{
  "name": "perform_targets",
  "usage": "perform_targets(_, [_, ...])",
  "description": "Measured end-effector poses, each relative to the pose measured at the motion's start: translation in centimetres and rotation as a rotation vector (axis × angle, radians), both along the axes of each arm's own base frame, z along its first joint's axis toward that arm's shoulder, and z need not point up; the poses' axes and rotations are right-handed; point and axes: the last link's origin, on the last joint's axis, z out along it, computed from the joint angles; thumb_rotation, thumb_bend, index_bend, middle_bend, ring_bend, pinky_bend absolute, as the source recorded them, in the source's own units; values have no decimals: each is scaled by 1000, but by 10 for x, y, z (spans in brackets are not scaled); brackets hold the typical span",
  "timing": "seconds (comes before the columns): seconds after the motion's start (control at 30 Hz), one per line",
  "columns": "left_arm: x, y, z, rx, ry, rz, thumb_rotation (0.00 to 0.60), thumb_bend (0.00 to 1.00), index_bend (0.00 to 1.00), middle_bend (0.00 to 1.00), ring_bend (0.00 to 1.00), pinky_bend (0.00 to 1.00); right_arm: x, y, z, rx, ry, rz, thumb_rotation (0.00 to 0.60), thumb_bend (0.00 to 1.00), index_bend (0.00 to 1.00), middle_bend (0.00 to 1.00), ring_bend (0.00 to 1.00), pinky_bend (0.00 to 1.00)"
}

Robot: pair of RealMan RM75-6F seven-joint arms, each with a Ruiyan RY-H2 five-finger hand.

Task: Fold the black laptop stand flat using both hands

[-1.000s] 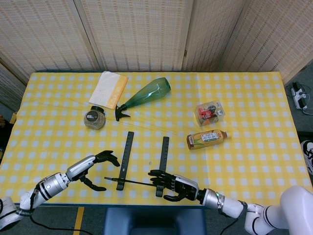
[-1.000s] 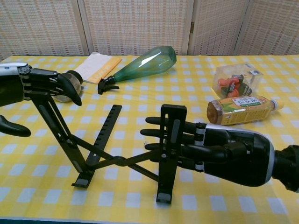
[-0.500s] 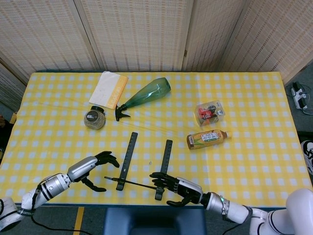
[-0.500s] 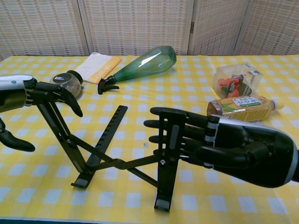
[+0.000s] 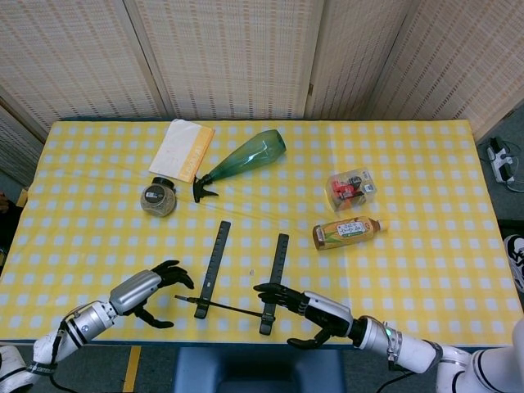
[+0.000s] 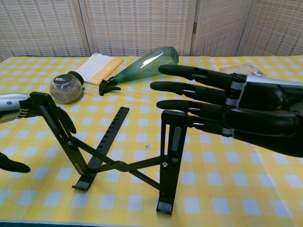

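The black laptop stand stands unfolded at lower centre of the head view, near the table's front edge, its two rails raised on crossed struts. The left hand hovers just left of it, fingers curled apart, holding nothing. The right hand fills the right of the chest view, fingers straight and spread beside the right rail; contact cannot be judged.

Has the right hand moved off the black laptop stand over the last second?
Yes. The right hand has lifted above the black folding laptop stand's right arm and shifted slightly to the right, fingers spread.
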Motion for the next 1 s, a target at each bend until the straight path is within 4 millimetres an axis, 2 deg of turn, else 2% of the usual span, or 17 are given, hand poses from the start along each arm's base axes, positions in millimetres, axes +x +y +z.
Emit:
perform_targets(0.27, [-7, -3, -19, 26, 67, 12, 600, 326, 359, 281, 168, 0, -2, 1, -3, 5, 6, -1, 600, 397, 0, 0, 8, 0])
perform_targets(0.47, [-4, -3, -39, 40, 78, 1, 600, 341, 419, 281, 181, 0, -3, 2, -4, 9, 7, -4, 600, 397, 0, 0, 3, 0])
perform_targets(0.63, [2, -1, -51, 67, 78, -17, 600, 352, 432, 281, 188, 0, -3, 2, -5, 13, 8, -6, 600, 398, 0, 0, 1, 0])
perform_targets(1.0, [4, 1, -60, 91, 86, -16, 600, 382, 507, 296, 212, 0, -5, 3, -9, 24, 17, -10, 600, 397, 0, 0, 0, 0])
